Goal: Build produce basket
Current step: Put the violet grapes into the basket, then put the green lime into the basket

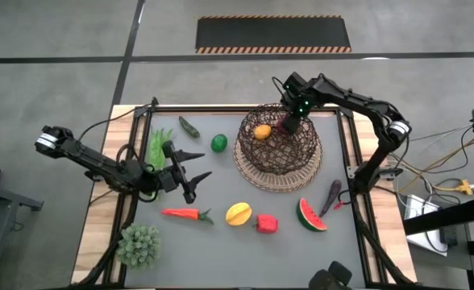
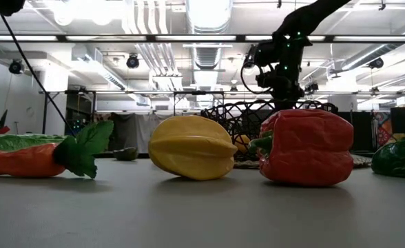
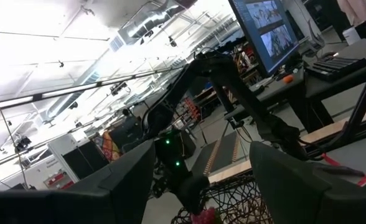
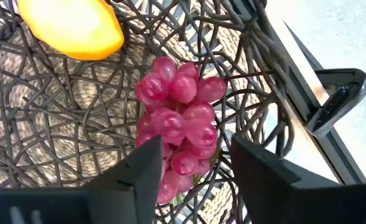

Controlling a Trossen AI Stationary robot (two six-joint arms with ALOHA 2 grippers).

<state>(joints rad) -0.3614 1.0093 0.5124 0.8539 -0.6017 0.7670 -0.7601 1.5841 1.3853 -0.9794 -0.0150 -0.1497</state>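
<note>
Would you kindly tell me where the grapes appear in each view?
High view: grapes in the basket, far side, under the right claw.
Low view: not visible.
Left wrist view: pink bit at bottom.
Right wrist view: centre, between the fingers.
Shared landmark: the basket's dark weave.

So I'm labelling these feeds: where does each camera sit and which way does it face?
High: overhead, straight down on the table, both arms.
Low: table height, level past the red pepper; right arm above.
Left wrist: past the left end effector towards the basket.
Right wrist: past the right end effector onto the grapes.
Shared: basket, grapes.
</note>
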